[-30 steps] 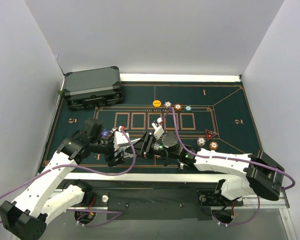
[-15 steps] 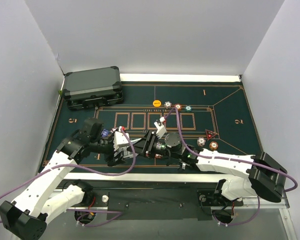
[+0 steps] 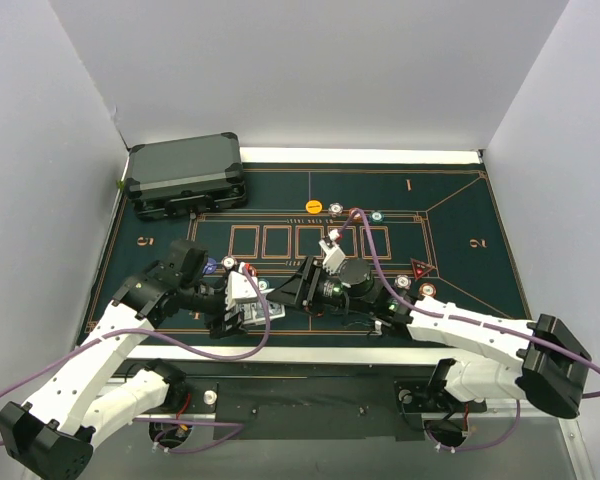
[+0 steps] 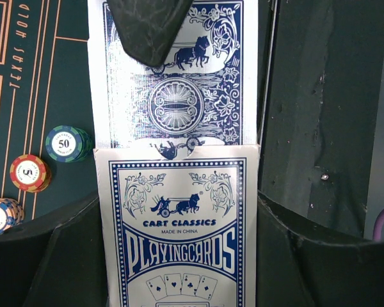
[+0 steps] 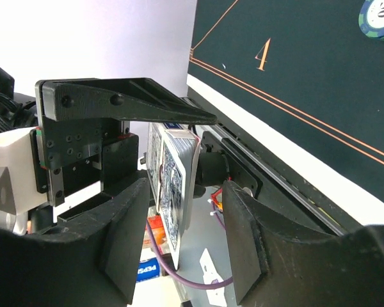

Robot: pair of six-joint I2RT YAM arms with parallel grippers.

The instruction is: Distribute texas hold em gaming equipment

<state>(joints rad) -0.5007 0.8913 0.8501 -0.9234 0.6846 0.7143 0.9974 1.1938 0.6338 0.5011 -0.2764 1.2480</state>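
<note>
My left gripper [image 3: 242, 312] [image 4: 179, 256] is shut on a blue-and-white playing card box [image 4: 179, 236], held just above the mat's near edge. A stack of blue-backed cards [image 4: 179, 96] [image 5: 176, 185] sticks out of the box's open end. My right gripper [image 3: 292, 290] [image 5: 182, 192] is open, with one jaw on either side of that stack and a gap on the right side. One of its fingers [image 4: 150, 25] overlaps the top card. Poker chips [image 4: 67, 143] [image 4: 29, 173] lie on the mat beside the box. More chips [image 3: 335, 208] sit at the back.
A green Texas hold'em mat [image 3: 450, 220] covers the table. A dark grey hard case [image 3: 185, 175] stands at the back left. Two chips [image 3: 426, 291] and a red triangle marker [image 3: 419, 267] lie right of centre. A purple cable [image 3: 365, 250] loops over the mat.
My right gripper has swung right, away from the card box. My left gripper has dropped slightly toward the front edge, uncovering chips behind it.
</note>
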